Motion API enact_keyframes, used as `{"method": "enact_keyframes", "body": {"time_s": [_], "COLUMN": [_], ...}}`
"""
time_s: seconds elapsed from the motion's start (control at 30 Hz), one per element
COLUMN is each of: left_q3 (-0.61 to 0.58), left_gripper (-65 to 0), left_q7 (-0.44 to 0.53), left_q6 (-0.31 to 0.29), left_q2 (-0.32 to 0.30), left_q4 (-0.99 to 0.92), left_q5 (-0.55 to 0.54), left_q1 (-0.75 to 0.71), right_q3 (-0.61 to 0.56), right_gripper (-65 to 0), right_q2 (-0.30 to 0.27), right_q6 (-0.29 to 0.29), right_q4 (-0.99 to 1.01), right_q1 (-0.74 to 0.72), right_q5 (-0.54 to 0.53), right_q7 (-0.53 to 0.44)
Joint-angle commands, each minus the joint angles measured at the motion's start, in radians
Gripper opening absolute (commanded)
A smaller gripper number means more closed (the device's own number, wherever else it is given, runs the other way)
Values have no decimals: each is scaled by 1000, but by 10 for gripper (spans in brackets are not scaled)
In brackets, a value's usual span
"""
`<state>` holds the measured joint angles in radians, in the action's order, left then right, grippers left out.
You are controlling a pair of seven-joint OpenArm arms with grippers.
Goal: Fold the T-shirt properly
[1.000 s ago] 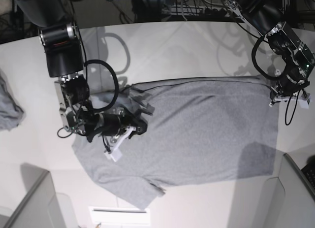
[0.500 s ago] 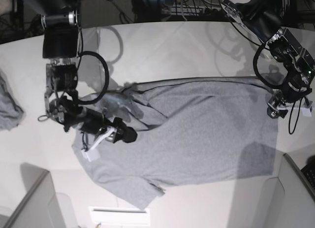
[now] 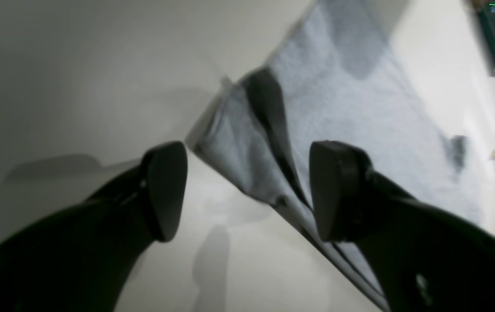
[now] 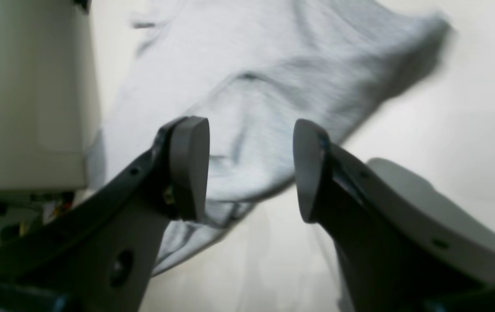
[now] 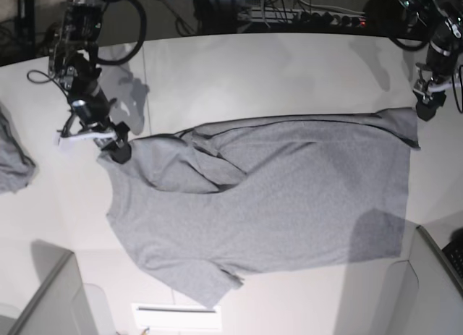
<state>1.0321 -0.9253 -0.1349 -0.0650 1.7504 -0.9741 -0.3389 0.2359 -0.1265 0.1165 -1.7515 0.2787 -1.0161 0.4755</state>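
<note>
No writing shows on the plain grey T-shirt (image 5: 275, 197).

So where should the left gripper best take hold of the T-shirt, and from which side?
Probably the far hem corner of the T-shirt. In the left wrist view this corner lies as a flat folded point between the open fingers of the left gripper. Come from the bare table side, sliding one finger under.

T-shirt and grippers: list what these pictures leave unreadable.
- T-shirt: the face turned to the table is hidden in every view, so any print there is unseen.
- Left gripper: its wrist view is blurred; whether the fingertips touch the hem is unclear.
- Grey cloth: cut by the base view's left edge.
</note>
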Motion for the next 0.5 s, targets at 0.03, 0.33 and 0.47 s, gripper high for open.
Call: {"method": "enact_keyframes", "body": {"time_s": [0.03,0.33,0.47], "left_q3": [-13,-17,-16], "left_gripper": [-224,-224,-224], "left_q7": [41,171,185], "left_q6": [-44,-230,-228], "left_q2": [-17,8,8], "left_q4": [-34,-194,-197], "left_q5": [-26,94,97], "left_q1": [-42,-55,-24], "right_q3": [4,3,0], "right_gripper": [-356,-350,-308], "right_q2": [-8,17,17], "right_q6": [-11,-18,-18], "right_q4": [20,127,163], "right_q1": [-5,-3,-16], "right_q5": [-13,-7,-10], "right_q7": [-48,-67,-65]}}
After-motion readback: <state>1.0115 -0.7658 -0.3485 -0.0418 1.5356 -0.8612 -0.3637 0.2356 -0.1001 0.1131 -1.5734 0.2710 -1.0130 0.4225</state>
